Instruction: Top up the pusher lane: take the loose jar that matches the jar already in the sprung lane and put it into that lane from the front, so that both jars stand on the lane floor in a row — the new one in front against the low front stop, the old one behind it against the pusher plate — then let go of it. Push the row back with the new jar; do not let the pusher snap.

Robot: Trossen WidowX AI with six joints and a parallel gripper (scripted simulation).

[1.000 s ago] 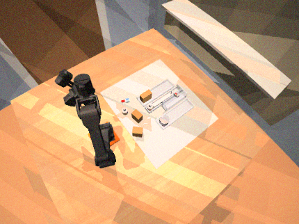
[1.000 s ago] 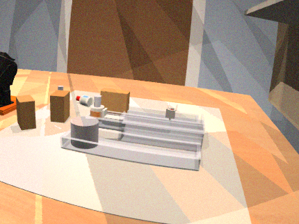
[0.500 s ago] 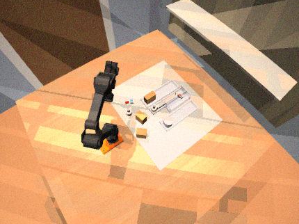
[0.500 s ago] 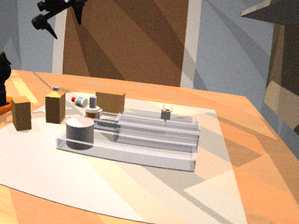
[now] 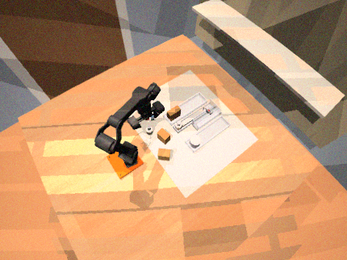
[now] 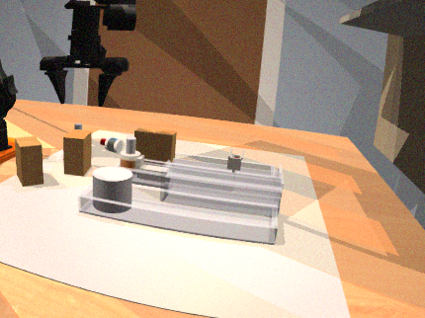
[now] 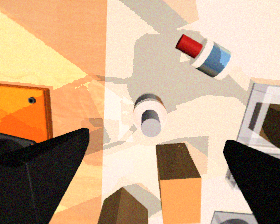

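Observation:
My gripper (image 5: 148,116) (image 6: 82,104) (image 7: 156,140) is open and empty, pointing down high above the loose jars. A loose jar with a grey cap and white shoulder (image 5: 149,130) (image 7: 150,111) stands upright between the fingers' lines in the wrist view, well below them; only its cap (image 6: 78,126) shows behind a block in the exterior view. A red-capped jar with a blue label (image 6: 115,144) (image 7: 214,58) lies on its side beyond it. A grey-capped jar with an orange-brown label (image 5: 178,125) (image 6: 130,147) stands at the front of the sprung lane (image 5: 191,121). The pusher plate is not clearly visible.
Brown blocks (image 5: 164,136) (image 6: 77,153) (image 7: 180,200) stand near the upright loose jar, another block (image 5: 173,112) (image 6: 155,143) at the far lane. A wide grey cylinder with a white top (image 5: 194,140) (image 6: 113,191) stands in the near clear-walled lane (image 5: 214,132) (image 6: 208,225).

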